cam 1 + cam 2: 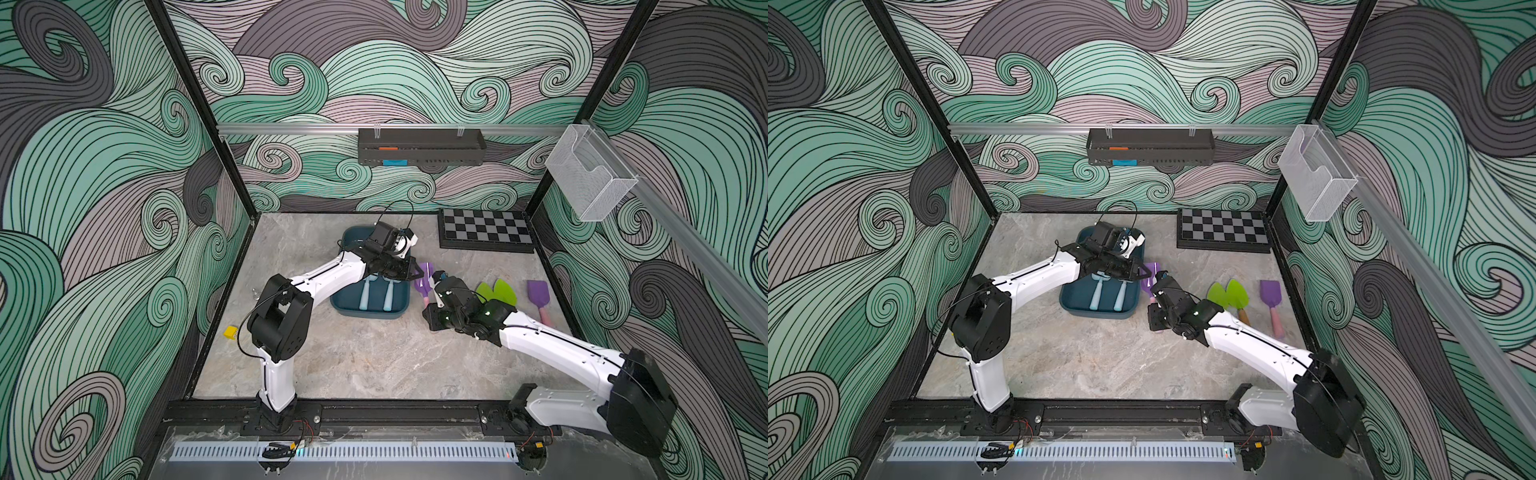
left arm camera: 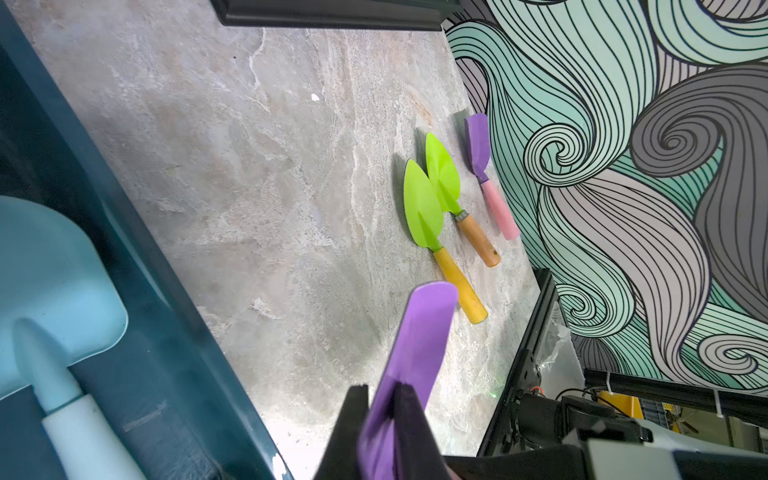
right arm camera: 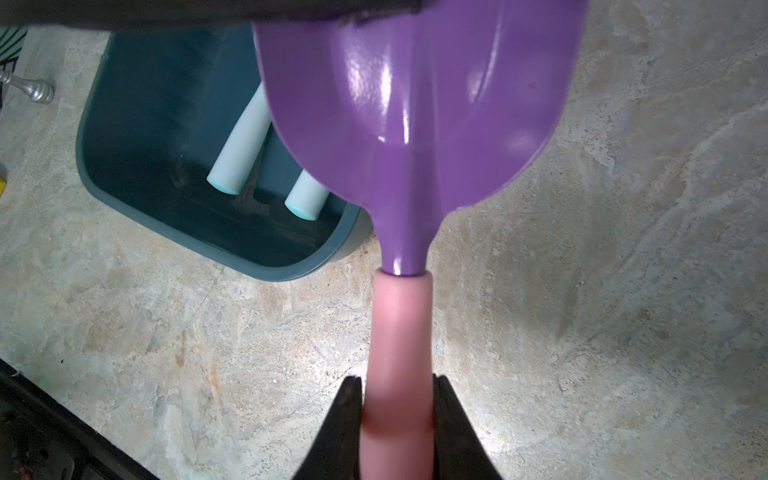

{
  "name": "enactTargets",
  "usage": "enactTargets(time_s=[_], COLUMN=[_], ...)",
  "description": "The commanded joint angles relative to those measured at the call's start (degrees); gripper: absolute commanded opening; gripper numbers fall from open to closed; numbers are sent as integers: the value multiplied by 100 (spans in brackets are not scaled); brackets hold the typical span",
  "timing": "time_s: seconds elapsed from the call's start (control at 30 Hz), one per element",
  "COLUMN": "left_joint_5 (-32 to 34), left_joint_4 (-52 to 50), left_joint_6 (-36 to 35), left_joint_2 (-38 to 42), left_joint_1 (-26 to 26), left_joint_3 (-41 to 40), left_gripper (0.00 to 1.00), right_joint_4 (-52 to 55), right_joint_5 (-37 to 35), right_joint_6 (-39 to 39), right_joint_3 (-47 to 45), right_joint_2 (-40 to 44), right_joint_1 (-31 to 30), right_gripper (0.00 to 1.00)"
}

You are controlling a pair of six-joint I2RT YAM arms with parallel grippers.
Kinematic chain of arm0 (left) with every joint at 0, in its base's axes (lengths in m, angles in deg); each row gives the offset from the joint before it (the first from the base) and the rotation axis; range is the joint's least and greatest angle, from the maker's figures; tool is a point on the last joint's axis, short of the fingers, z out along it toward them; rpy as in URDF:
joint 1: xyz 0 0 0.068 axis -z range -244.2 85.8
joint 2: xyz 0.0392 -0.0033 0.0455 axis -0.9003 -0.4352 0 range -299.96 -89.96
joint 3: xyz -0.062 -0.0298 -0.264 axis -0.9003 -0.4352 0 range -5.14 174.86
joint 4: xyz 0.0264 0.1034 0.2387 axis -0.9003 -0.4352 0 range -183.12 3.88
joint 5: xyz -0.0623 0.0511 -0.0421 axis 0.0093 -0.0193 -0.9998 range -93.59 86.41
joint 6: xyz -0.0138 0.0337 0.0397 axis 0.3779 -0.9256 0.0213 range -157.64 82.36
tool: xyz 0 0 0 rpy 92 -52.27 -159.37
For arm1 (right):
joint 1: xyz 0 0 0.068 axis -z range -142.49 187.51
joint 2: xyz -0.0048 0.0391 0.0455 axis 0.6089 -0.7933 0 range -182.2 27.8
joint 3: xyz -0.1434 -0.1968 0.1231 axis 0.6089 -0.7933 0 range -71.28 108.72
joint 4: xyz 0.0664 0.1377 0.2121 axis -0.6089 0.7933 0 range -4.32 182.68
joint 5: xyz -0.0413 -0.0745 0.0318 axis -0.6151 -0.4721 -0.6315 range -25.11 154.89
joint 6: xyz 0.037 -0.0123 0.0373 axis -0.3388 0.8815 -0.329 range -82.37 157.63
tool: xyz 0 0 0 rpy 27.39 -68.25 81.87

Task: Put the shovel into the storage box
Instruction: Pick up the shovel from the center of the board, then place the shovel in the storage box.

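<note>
Purple shovel w/ pink handle, teal-blue storage box, swirl-pattern walls.

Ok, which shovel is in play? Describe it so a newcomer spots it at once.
Find the teal storage box in the middle. Off its right side a purple shovel with a pink handle is held, blade in the left gripper, handle between the jaws of the right gripper. Its lookalike lies flat farther right, ungripped.
</note>
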Motion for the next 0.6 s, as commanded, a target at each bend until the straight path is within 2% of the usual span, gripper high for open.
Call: enactTargets(time_s=[0.0,0.1,0.33,0.43,0.53,0.57], left_joint_5=[143,74,-130,-425,-805,-756], left_joint_4=[-40,-92,-570,-859,-1335,-1669], left_joint_6=[-311,-342,-592,-769,-1188,-1406], left_joint_2=[-113,-88,34,140,186,178], left_joint_1=[-8,-101,-573,-990,-1504,-1649], left_joint_3=[109,169,490,697,1018,1190], left_gripper=[0,0,0,0,0,0], right_joint_4=[-270,-372,-443,-377,-340,-337], right_joint_5=[-66,-92,-87,-206,-240,-242], right_joint_6=[160,192,243,259,254,252], right_joint_3=[51,-40,-308,-420,-548,-597], right_joint_2=[274,553,1290,1412,1418,1409], right_joint_1=[-97,-101,-110,-110,-101,-102], right_gripper=[45,57,61,62,63,63])
